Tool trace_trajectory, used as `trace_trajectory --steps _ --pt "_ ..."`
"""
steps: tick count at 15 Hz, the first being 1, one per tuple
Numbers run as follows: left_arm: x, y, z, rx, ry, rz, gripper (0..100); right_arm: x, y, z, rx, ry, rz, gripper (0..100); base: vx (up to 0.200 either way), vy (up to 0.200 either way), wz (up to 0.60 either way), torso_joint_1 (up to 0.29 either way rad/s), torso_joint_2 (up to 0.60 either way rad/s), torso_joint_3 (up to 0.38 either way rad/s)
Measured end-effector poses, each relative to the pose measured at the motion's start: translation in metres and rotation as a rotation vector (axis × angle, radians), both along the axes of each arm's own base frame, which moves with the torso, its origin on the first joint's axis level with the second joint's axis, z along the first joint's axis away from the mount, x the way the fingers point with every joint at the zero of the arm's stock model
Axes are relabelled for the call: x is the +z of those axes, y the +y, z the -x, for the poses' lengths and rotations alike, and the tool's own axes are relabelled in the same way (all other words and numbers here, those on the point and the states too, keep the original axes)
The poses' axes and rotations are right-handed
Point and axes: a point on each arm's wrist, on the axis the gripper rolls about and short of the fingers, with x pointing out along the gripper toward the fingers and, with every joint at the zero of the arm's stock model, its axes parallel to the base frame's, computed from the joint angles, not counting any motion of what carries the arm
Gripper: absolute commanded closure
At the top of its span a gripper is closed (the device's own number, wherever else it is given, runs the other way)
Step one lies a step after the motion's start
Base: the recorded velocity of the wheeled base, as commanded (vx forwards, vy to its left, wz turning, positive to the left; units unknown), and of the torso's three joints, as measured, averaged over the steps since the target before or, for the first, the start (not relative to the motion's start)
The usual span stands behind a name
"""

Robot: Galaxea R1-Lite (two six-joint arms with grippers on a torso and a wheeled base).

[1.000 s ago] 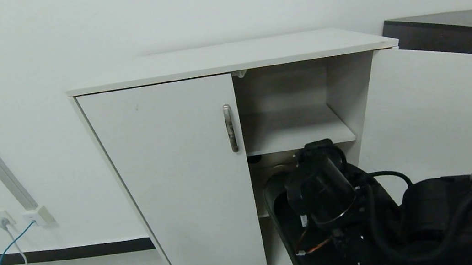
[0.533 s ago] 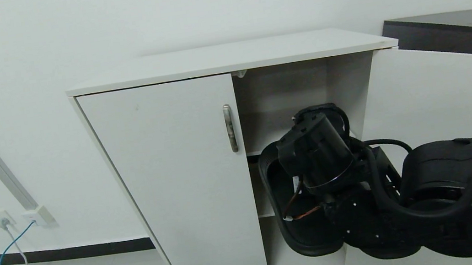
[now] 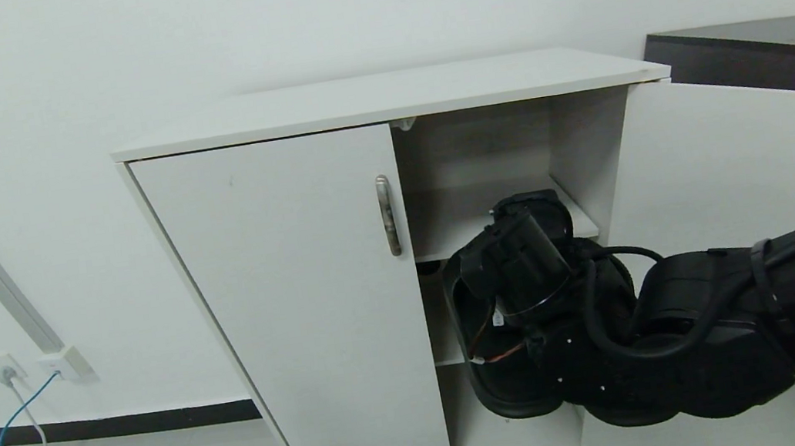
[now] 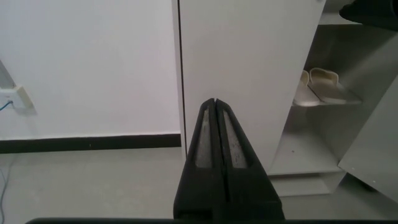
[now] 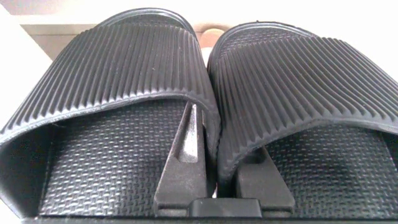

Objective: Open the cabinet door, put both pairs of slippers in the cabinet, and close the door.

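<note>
The white cabinet (image 3: 380, 98) stands on the grey floor (image 4: 93, 180). Inside it, a pair of beige slippers (image 4: 323, 84) lies side by side on the middle shelf (image 4: 351, 99).

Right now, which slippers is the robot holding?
The black pair, pinched together in the right gripper. The beige pair sits on a cabinet shelf, untouched.

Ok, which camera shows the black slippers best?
Right wrist view: both black slippers show side by side up close, the right gripper clamped on their inner edges. Head view has one slipper's edge behind the arm; left wrist view, nothing certain.
</note>
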Motion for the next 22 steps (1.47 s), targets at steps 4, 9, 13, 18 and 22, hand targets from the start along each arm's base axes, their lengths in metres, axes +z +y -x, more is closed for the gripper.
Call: trace_trajectory --steps 4,9,13,18,22 --pt "0.0 0.0 0.0 0.0 0.0 -0.001 100 -0.002 -0.002 -0.004 -0.011 0.003 0.005 100 0.2 0.0 0.0 -0.004 0.0 -0.001" --pt "0.0 0.0 0.0 0.0 -0.001 0.0 100 -0.001 -0.003 -0.004 -0.012 0.001 0.004 100 0.16 0.0 0.0 0.004 0.0 0.003" --pt "0.0 0.0 0.0 0.0 0.0 0.0 100 0.0 -0.004 -0.005 -0.016 0.0 0.003 100 0.0 0.0 0.0 0.0 0.0 0.0" --pt "0.0 0.0 0.0 0.0 -0.001 0.0 100 0.005 -0.007 -0.013 -0.01 -0.003 0.015 100 0.0 0.0 0.0 0.0 0.0 0.0" --pt "0.0 0.0 0.0 0.0 0.0 0.0 100 0.018 -0.008 -0.038 0.0 -0.021 -0.017 100 0.0 0.0 0.0 0.0 0.0 0.0"
